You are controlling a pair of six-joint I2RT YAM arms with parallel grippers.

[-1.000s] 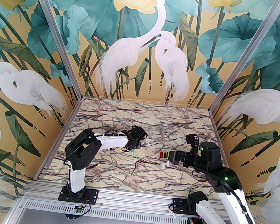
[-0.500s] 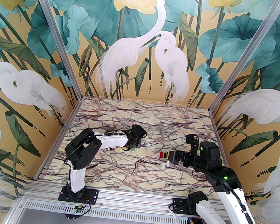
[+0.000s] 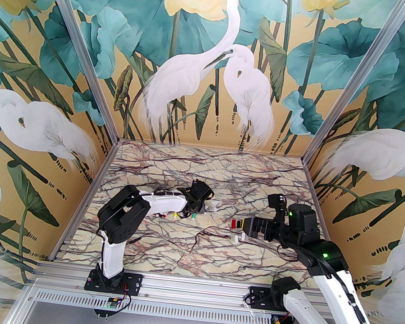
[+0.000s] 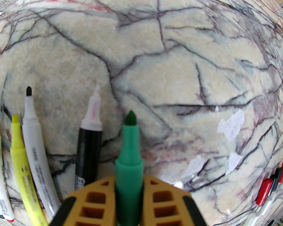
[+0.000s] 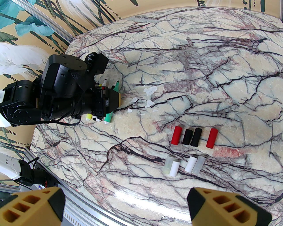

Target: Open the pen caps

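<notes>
Here the left gripper [image 4: 129, 179] is clamped around the barrel of a green pen [image 4: 129, 141]. The pen's bare tip points out past the fingers, over the marble table [image 4: 199, 55]; whether the pen touches the table cannot be told. Just beside it, a little left of the table's middle, three more uncapped pens lie roughly parallel: a black pen [image 4: 88, 150], a white pen [image 4: 33, 143] with a black tip, and a yellow pen [image 4: 21, 163]. The right gripper [image 5: 127, 198] hangs with its fingers spread wide and nothing between them. Below it, right of the middle and well apart from the pens, lie the caps. Red, black, black and red caps [image 5: 196, 136] form one row. Closer to the table's near edge are two white caps [image 5: 190, 164] and two clear ones.
</notes>
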